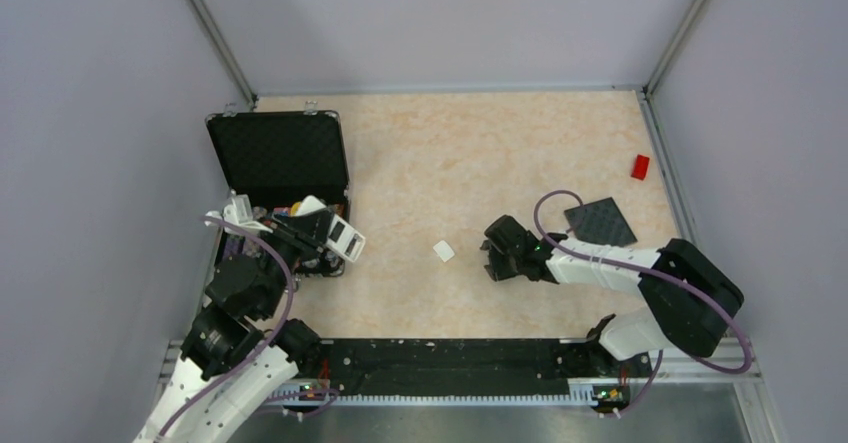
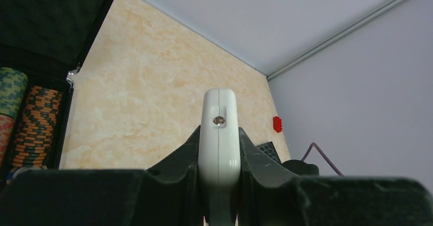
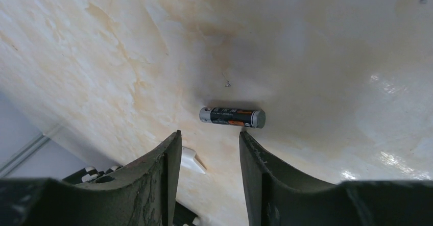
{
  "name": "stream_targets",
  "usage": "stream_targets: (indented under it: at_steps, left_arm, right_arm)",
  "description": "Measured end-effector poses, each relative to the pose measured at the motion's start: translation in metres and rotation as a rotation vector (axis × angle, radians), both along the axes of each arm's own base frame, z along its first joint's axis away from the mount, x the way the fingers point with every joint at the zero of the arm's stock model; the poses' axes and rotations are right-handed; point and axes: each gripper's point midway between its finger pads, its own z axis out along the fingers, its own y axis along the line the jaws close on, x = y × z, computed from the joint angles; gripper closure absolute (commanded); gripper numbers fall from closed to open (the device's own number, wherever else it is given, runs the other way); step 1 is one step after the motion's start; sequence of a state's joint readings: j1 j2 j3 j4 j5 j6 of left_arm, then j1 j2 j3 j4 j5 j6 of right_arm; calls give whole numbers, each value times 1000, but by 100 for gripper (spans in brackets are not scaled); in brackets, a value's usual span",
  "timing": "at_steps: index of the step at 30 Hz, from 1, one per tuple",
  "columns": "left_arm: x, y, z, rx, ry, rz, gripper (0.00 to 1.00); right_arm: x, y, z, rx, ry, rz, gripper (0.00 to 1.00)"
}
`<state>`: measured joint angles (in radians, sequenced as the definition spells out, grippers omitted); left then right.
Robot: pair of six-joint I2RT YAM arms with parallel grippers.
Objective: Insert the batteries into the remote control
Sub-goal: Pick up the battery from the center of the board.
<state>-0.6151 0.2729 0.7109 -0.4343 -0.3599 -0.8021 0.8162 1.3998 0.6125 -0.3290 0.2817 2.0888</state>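
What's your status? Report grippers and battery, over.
Left gripper shut on remote control. Right gripper open, over one battery lying on table. Nothing in the way; second battery not seen.

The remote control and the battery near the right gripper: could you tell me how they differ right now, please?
The remote control is white, flat and clamped aloft in the left gripper; the battery is dark, cylindrical and lies loose on the table, just beyond the open jaws of the right gripper.
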Motion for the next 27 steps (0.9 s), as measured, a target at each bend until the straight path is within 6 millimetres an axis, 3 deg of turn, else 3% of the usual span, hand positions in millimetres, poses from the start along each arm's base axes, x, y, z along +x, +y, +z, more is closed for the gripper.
stream_targets:
  at_steps: [5, 18, 23, 27]
  left_arm:
    - [1, -4, -8, -8, 21, -15, 100]
    - [4, -8, -12, 2, 40, -23, 100]
    - [5, -9, -13, 5, 43, -23, 100]
    - [5, -9, -13, 5, 43, -23, 100]
  right_arm:
    - [0, -3, -1, 11, -4, -9, 62]
    - [-3, -39, -3, -56, 51, -85, 61]
    - [5, -46, -3, -71, 71, -120, 61]
    - [18, -39, -3, -84, 88, -133, 62]
